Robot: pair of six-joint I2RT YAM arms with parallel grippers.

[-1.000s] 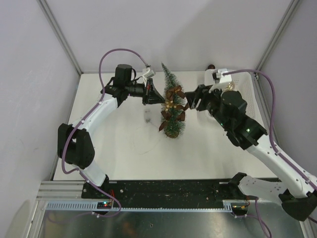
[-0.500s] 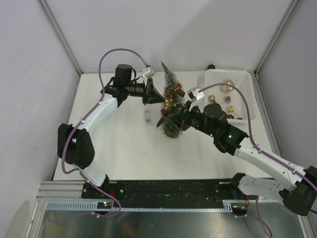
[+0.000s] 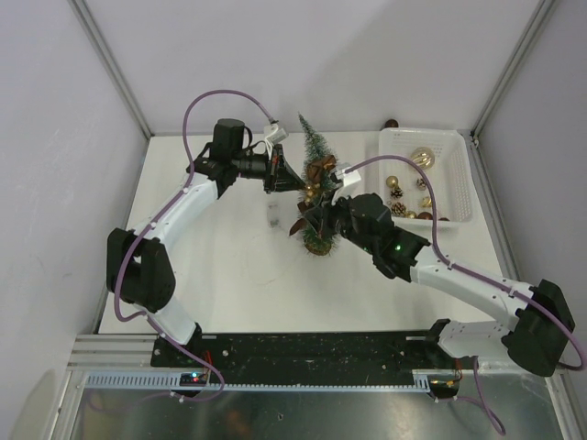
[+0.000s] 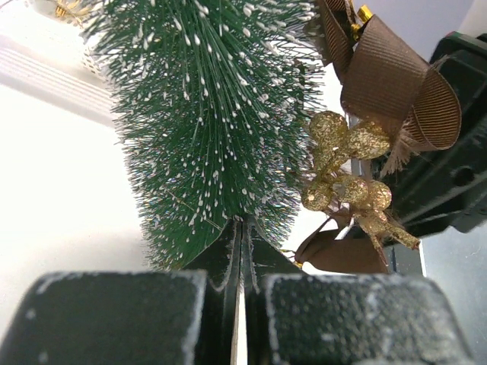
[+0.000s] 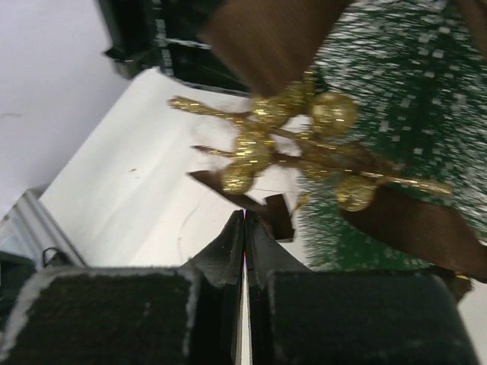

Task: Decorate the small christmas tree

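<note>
Looking at the small christmas tree (image 3: pixel 314 147) standing upright on its disc base on the bench (image 3: pixel 220 275), a little toward 12 o'clock from the bench's middle. Wearing a brown ribbon bow (image 4: pixel 396 84) and a gold berry sprig (image 4: pixel 342 144) on its 6 o'clock side. Pointing the left claw (image 3: pixel 293 182) at the tree from 9 o'clock, clenched tight, with the tips pushed into the frosted bristles; not showing whether any bristle is pinched. Pointing the right claw (image 3: pixel 318 214) at the lower tree from 4 o'clock, also clenched, with the tips just beside the gold sprig and a ribbon tail; being unable to tell whether anything is caught there. Noting a white mesh basket (image 3: pixel 463 179) holding gold ornaments (image 3: pixel 422 158) at the bench's 2 o'clock corner, apart from the tree.
</note>
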